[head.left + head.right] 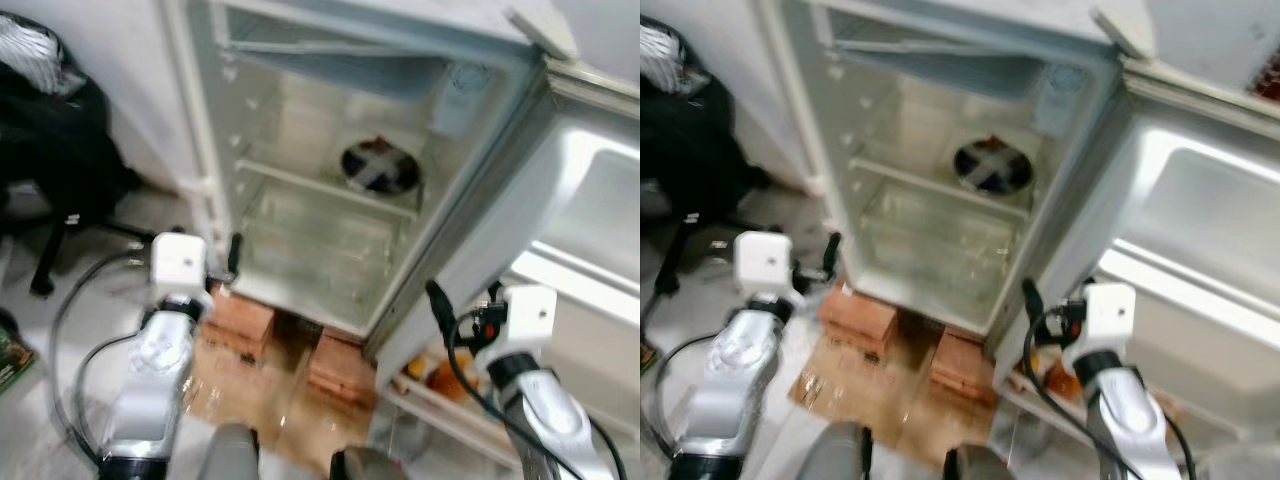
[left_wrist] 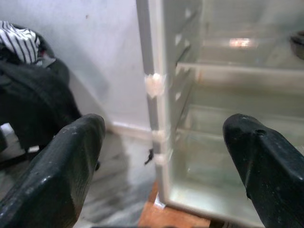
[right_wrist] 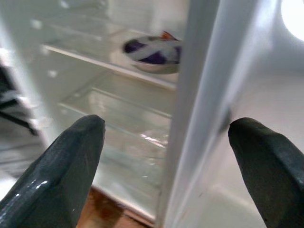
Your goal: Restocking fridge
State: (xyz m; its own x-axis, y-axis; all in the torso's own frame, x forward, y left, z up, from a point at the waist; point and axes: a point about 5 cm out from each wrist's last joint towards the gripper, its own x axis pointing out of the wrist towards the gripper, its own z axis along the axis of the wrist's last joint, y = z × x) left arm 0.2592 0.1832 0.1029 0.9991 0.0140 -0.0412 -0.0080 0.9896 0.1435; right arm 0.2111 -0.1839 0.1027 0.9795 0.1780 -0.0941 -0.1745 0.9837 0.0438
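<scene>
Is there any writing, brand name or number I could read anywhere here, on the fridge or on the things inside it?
None can be read.
The fridge shows no legible brand or label.
The covered bowl on its shelf bears pale crossed strips, no letters.
The items in the door shelf are too blurred to read.

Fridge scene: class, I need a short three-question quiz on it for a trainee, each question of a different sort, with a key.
1. True or false: the fridge door stands open.
2. What sits on the middle shelf? A) a covered bowl B) a milk carton C) a pan of eggs
3. Fill in: the fridge stands raised on ____ above the wet floor.

Key:
1. True. Both the left gripper and the right gripper are open and hold nothing.
2. A
3. Bricks
</scene>
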